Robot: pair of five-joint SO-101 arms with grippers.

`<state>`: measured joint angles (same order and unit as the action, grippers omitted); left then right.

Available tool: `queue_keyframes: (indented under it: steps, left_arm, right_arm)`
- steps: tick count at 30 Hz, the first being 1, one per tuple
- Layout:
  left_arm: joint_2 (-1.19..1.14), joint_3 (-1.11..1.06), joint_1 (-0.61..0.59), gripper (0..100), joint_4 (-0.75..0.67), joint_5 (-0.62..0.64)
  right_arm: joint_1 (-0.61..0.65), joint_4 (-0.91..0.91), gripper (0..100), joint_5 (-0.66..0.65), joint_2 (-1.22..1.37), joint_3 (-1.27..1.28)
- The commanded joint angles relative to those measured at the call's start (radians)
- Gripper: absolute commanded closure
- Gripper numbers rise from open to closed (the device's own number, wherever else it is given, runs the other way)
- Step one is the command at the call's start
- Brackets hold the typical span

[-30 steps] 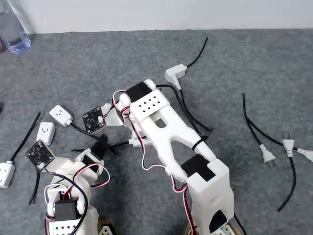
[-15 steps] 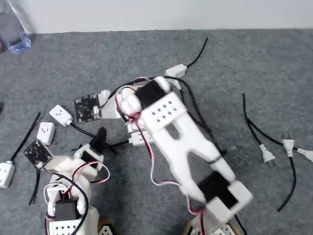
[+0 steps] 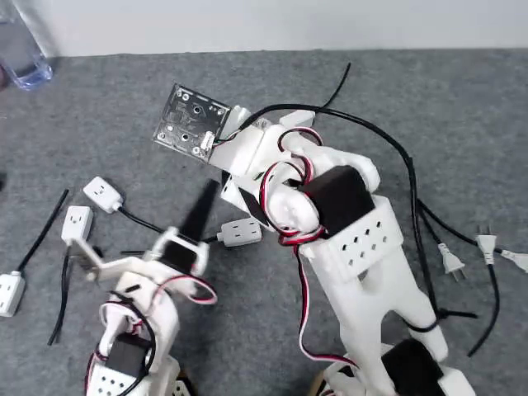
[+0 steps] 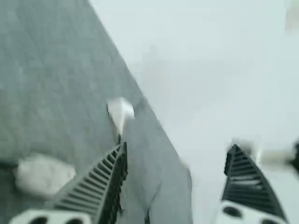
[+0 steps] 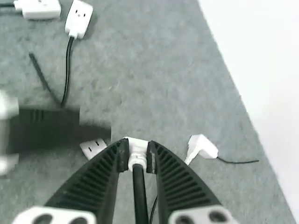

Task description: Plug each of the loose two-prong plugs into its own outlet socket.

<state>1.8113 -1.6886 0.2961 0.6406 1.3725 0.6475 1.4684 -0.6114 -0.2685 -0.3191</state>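
Observation:
My right gripper [image 5: 138, 144] is shut on a white two-prong plug [image 5: 137, 150], and the plug's black cord runs back between the fingers. From above, the wrist camera's cable arcs over the right arm, whose gripper [image 3: 234, 185] hangs above a white outlet socket [image 3: 243, 233] [image 5: 92, 148]. My left gripper [image 4: 177, 150] is open with nothing between its fingers; its black finger [image 3: 198, 213] points toward that socket. Two more sockets [image 3: 103, 194] [image 3: 77, 221] lie at the left. Loose plugs [image 3: 450, 262] [image 3: 487, 243] lie at the far right.
An angled white plug [image 5: 202, 147] on a thin wire lies past the right gripper. Another socket [image 3: 10, 293] sits at the left edge. Black cords trail across the grey carpet at right [image 3: 421, 206]. A clear bottle [image 3: 21, 58] stands in the back left corner.
The right arm has swung up and back toward the far side, carrying the wrist camera's cable with it. The left arm has raised its gripper and tilted it to the right.

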Motion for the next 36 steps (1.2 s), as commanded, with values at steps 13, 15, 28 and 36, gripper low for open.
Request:
queue_keyframes:
  steps: [13,15,28,36]
  left_arm:
    - [0.008,0.005,0.126,68,0.043,0.015]
    - [0.009,0.005,0.124,68,0.043,0.015]
    - [0.009,0.01,0.061,68,0.021,0.018]
    - [0.009,0.008,0.037,68,0.003,0.02]
  right_arm:
    - [0.058,-0.024,99.1,0.046,0.028,-0.008]
    - [0.068,0.005,99.1,0.051,0.028,-0.008]
    - [0.074,0.145,99.1,0.103,0.035,-0.008]
    - [0.074,0.17,99.1,0.101,0.036,-0.008]
